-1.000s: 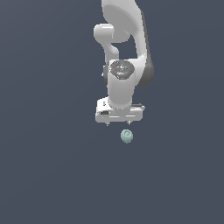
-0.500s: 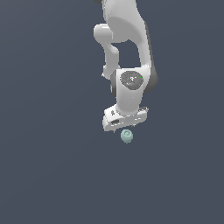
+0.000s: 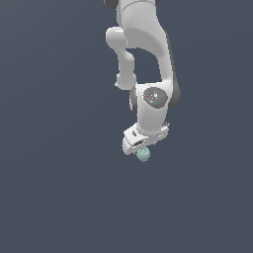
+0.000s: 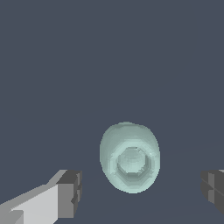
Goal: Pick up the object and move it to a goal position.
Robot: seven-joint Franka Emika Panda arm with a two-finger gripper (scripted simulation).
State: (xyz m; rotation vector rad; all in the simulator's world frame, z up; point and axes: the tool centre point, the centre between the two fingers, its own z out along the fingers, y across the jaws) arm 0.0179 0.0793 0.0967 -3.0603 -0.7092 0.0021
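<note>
The object (image 3: 143, 155) is a small pale teal-green rounded lump lying on the flat dark surface. In the wrist view the object (image 4: 130, 157) fills the middle, its ring-like dimple facing the camera. My white gripper (image 3: 141, 147) hangs directly over it, so low that the fingers are hard to make out in the exterior view. The wrist view shows the gripper (image 4: 142, 194) open, one dark fingertip (image 4: 70, 194) on each side of the lump, with clear gaps and no contact.
The white arm (image 3: 148, 59) reaches down from above in the exterior view. A plain dark grey-blue surface (image 3: 59, 188) lies all around the object.
The arm has lowered and rotated its wrist over the last second. The gripper now sits right on top of the object, which has stayed where it was.
</note>
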